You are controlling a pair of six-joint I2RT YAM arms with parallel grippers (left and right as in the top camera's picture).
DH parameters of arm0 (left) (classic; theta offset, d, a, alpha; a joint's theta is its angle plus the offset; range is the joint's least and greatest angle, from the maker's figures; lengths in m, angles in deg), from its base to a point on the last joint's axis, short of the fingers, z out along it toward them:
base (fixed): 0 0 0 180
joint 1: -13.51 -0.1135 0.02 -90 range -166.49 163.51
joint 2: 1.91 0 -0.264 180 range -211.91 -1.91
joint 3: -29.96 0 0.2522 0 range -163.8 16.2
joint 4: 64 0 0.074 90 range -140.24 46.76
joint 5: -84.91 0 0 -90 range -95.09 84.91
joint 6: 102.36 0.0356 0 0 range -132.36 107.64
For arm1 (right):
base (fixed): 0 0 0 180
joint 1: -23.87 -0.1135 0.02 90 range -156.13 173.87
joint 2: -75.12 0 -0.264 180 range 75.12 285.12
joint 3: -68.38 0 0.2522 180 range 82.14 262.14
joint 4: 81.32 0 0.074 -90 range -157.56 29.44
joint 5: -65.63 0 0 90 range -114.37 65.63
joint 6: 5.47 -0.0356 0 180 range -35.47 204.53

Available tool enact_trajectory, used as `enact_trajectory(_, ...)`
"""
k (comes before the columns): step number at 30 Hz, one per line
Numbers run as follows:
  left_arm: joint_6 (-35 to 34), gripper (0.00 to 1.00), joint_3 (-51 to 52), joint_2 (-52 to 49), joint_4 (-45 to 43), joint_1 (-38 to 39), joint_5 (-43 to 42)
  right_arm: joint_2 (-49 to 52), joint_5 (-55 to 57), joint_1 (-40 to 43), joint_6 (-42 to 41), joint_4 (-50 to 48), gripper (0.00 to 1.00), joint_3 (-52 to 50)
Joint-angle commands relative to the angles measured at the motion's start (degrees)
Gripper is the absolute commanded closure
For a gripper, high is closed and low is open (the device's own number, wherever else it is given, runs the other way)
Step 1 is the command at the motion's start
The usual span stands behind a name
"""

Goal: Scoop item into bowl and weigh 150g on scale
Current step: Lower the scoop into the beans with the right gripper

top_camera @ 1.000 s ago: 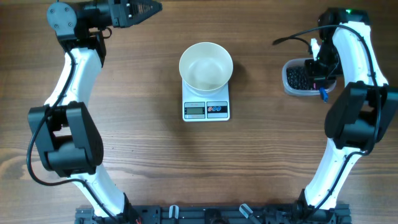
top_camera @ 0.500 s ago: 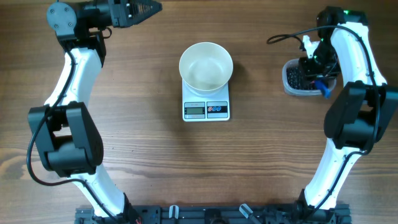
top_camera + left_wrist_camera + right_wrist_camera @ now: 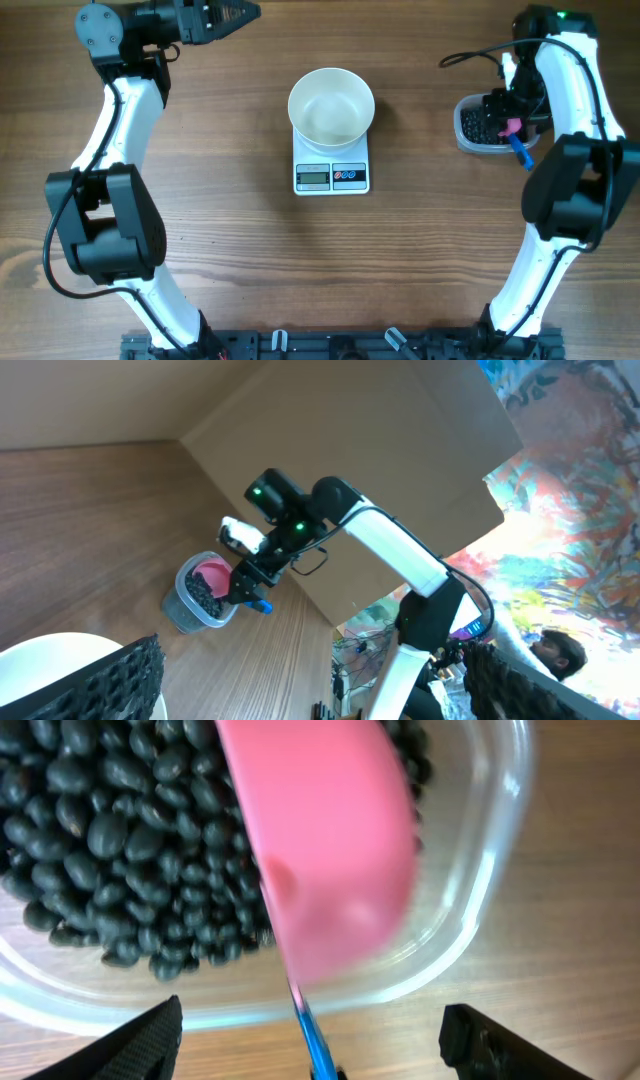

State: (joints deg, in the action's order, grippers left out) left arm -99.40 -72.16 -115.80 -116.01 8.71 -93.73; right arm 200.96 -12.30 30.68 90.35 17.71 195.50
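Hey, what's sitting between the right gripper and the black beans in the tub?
A pink scoop with a blue handle lies over the black beans, just ahead of the open right gripper; the right wrist view shows it.

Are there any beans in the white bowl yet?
No, the white bowl on the scale shows only its bare white inside, while the black beans sit over in the clear tub.
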Motion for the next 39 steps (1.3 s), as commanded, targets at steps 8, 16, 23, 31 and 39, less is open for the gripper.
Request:
enact_trajectory(8,1.4,0.0,0.5,0.6,-0.3,-0.2,-0.7,-37.5,-0.8,4.3,-14.3,-10.4,0.14,-1.3)
enact_trajectory(16,1.8,0.0,4.3,0.6,-0.3,-0.2,-0.7,-41.4,-14.3,8.1,-15.0,-35.0,0.13,-29.5)
enact_trajectory(23,3.1,0.0,7.4,0.6,-0.3,0.0,-0.7,-40.5,-12.0,8.2,-15.0,-47.8,0.0,-37.3)
enact_trajectory(31,-0.9,0.0,6.6,0.7,-0.3,-0.9,10.0,-40.3,-12.6,8.2,-21.7,-48.0,0.0,-37.3)
enact_trajectory(39,10.7,0.01,6.2,1.7,13.2,-1.3,40.8,-40.3,-12.6,8.2,-21.7,-48.0,0.0,-37.3)
